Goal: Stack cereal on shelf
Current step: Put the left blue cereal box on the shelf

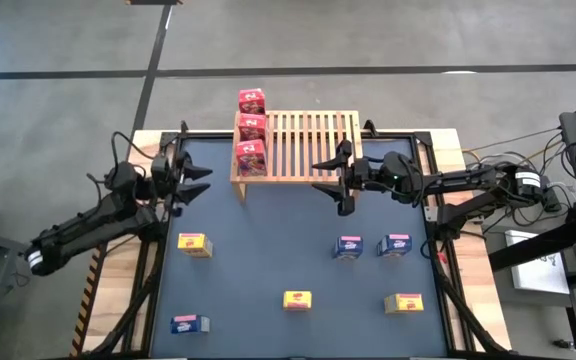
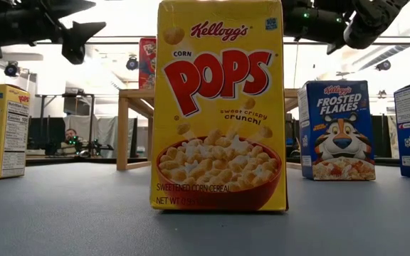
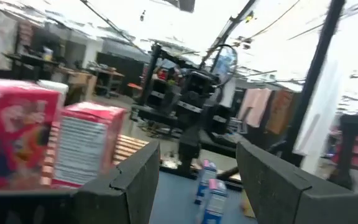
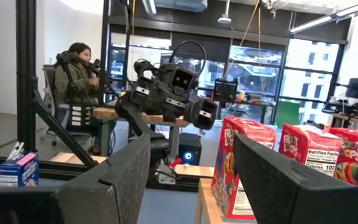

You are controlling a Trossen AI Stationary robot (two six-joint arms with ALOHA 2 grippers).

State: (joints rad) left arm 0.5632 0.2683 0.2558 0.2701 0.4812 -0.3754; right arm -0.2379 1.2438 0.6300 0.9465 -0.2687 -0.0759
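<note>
The shelf (image 1: 308, 146), a light wooden slatted rack, stands at the table's far edge. Three red cereal boxes (image 1: 251, 128) stand upright in a row on its left end; the right wrist view shows them too (image 4: 244, 163). Three yellow boxes (image 1: 297, 299) and three blue boxes (image 1: 348, 246) stand on the dark table top. My left gripper (image 1: 199, 182) hovers open, left of the shelf, with nothing between its fingers (image 3: 197, 180). My right gripper (image 1: 320, 177) hovers open at the shelf's near right side, also empty (image 4: 191, 180).
The low view looks past a yellow Corn Pops box (image 2: 219, 107) and a blue Frosted Flakes box (image 2: 337, 131) toward the shelf's legs (image 2: 123, 131). The shelf's right slats (image 1: 318, 140) are bare. A person (image 4: 79, 74) sits beyond the table's left side.
</note>
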